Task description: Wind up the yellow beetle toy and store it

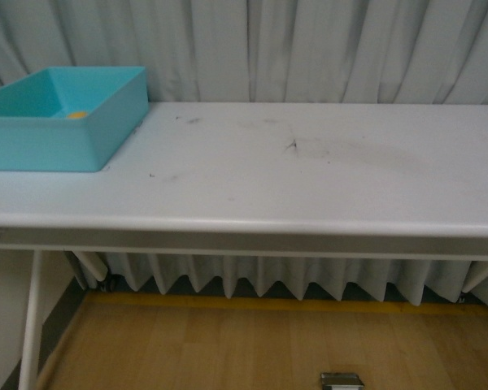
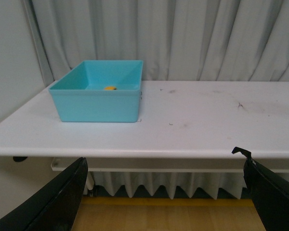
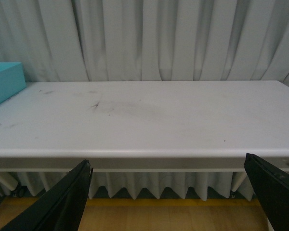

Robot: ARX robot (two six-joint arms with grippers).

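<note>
The yellow beetle toy [image 2: 109, 88] lies inside the turquoise bin [image 2: 98, 103], low on its floor, nearer the near wall; only a small rounded patch of glossy yellow shows above the near rim (shape, wheels and windows cannot be made out at this size). The bin is a smooth, matte plastic box, rectangular with slightly flared walls and softly rounded corners, open at the top. It stands on the white table [image 1: 309, 171] at the table's left end, ahead of and above the left gripper [image 2: 166, 192], and well off to the left of the right gripper [image 3: 168, 197]. Both grippers are held below the table's front edge and clear of it, touching nothing; each shows two dark, wedge-shaped fingers [image 2: 53, 202] set wide apart with bare air between them, so both stand spread and hold nothing. The table top is a flat, smooth white slab with a rounded front edge, carried on white tubular legs [image 1: 31, 325]; its surface bears grey scuffs and smudges [image 1: 293, 146] near the middle. Pleated pale grey curtains [image 1: 325, 49] hang behind the table along its full width. The floor [image 1: 228, 349] beneath is light wood with a yellow strip at the curtain's foot. Nothing else stands between either gripper and the bin.
</note>
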